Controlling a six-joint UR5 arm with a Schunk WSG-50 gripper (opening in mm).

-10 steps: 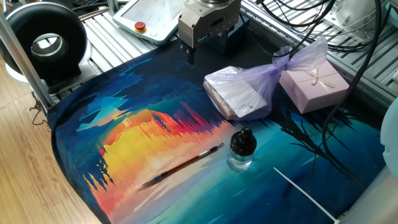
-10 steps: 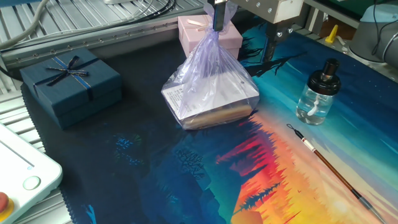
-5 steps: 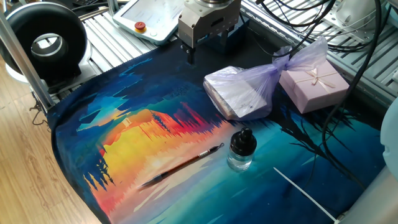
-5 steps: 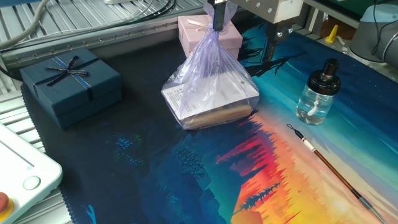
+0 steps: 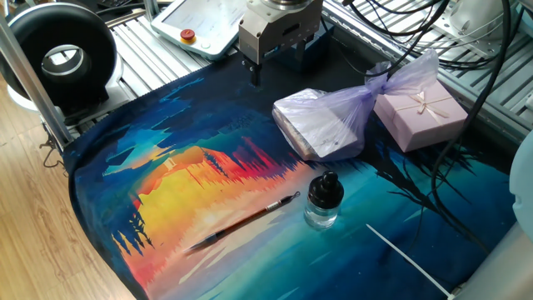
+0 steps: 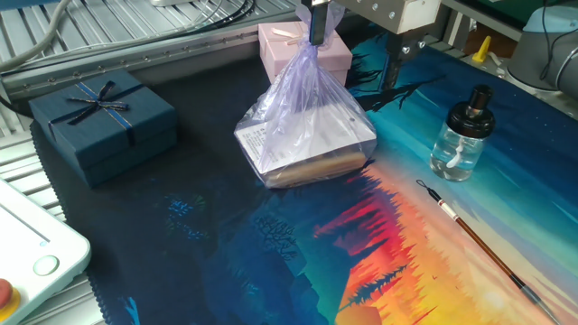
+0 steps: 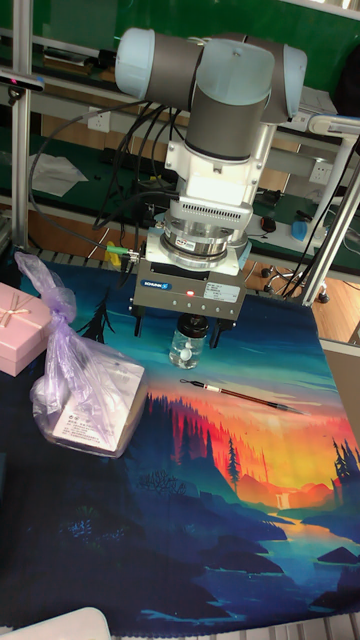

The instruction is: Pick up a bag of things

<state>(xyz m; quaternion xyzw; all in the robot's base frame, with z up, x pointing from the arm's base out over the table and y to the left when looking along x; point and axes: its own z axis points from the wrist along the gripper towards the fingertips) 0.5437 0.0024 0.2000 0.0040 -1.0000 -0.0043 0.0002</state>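
Robotics laboratory workcell: grey jointed industrial robot arm (image 7: 225,110) above a ribbed aluminium bench (image 5: 143,52), with white teach pendant bearing a red stop button (image 5: 200,18), bundled black cables (image 5: 375,21) and silver extrusion posts (image 7: 20,150)

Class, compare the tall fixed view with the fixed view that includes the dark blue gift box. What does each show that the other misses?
Only the tall view shows the joints of the arm and the whole gripper, open, clear of the bag of things. Only the other shows the navy box clearly. Both show the bag, pink box, bottle and brush.
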